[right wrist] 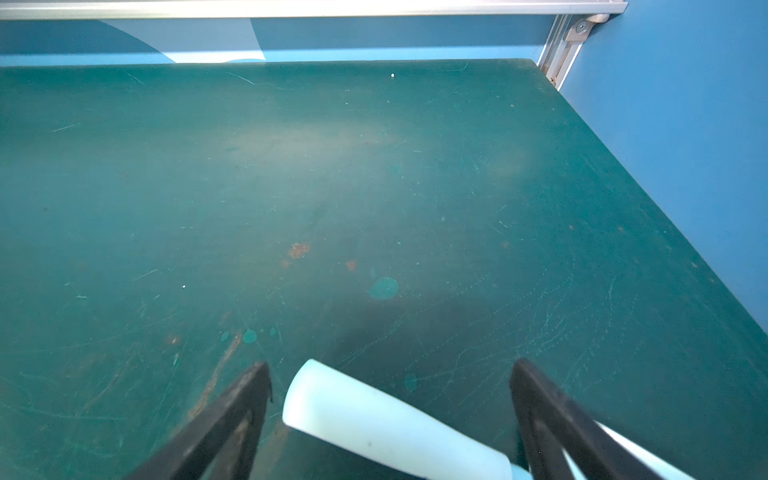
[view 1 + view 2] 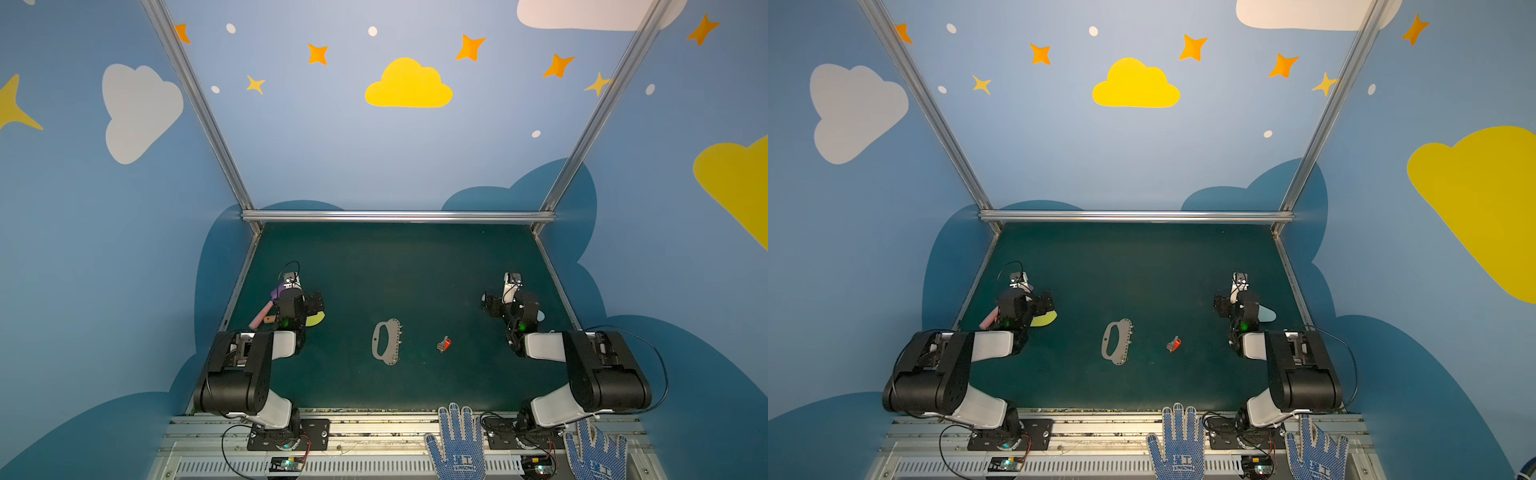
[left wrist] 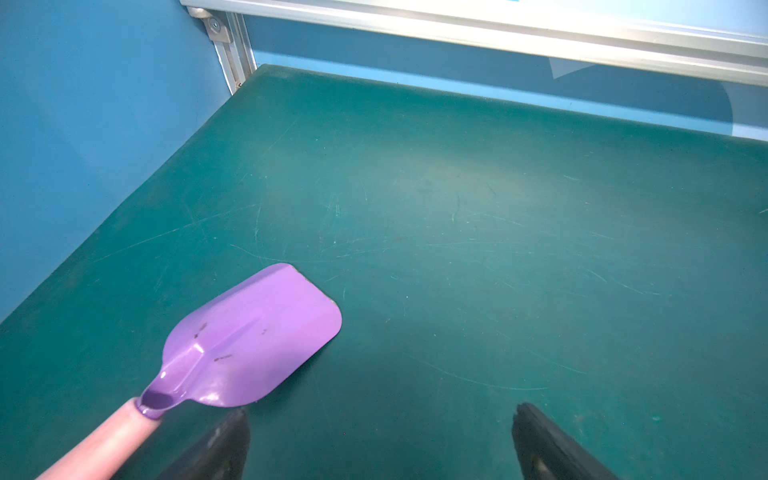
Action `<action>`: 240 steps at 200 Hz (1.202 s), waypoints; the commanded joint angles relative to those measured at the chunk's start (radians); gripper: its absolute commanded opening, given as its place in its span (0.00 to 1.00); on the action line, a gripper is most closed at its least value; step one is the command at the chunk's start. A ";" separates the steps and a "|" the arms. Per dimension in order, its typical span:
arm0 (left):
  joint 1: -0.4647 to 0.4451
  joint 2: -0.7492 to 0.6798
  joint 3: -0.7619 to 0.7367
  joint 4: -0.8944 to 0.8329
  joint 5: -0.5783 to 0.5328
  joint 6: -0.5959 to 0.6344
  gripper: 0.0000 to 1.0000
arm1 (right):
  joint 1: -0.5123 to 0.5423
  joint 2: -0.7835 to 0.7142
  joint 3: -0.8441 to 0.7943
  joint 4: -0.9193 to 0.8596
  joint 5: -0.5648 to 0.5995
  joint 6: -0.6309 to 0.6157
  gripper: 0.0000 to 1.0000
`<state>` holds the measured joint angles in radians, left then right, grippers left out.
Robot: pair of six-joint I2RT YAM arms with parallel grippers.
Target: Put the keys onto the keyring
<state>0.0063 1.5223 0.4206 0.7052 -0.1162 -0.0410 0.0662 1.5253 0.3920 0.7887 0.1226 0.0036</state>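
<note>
Left hand [image 3: 382,409] and right hand [image 1: 391,363] gape wide, empty; keys [image 2: 444,344] near keyring [image 2: 386,343].

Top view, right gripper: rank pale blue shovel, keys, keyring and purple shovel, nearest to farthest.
From the right gripper, in a top view:
1. pale blue shovel: at the gripper itself, right side.
2. keys: centre-right of the mat.
3. keyring: centre-left.
4. purple shovel: far left, under the left arm.
</note>
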 commanded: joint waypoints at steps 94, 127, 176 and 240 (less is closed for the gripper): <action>0.004 -0.013 0.014 -0.006 0.007 -0.007 1.00 | -0.003 -0.019 0.016 -0.007 0.007 0.011 0.92; 0.006 -0.013 0.015 -0.010 0.013 -0.007 1.00 | -0.003 -0.020 0.016 -0.005 0.007 0.011 0.92; 0.010 -0.108 0.223 -0.408 -0.041 -0.045 1.00 | 0.003 -0.177 0.161 -0.371 0.034 0.022 0.92; 0.136 -0.153 0.490 -0.867 0.407 -0.598 0.96 | -0.131 -0.316 0.441 -1.056 -0.229 0.576 0.89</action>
<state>0.1272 1.3514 0.8944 0.0597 -0.0242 -0.4679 -0.0376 1.2201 0.8146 0.0425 0.1257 0.4568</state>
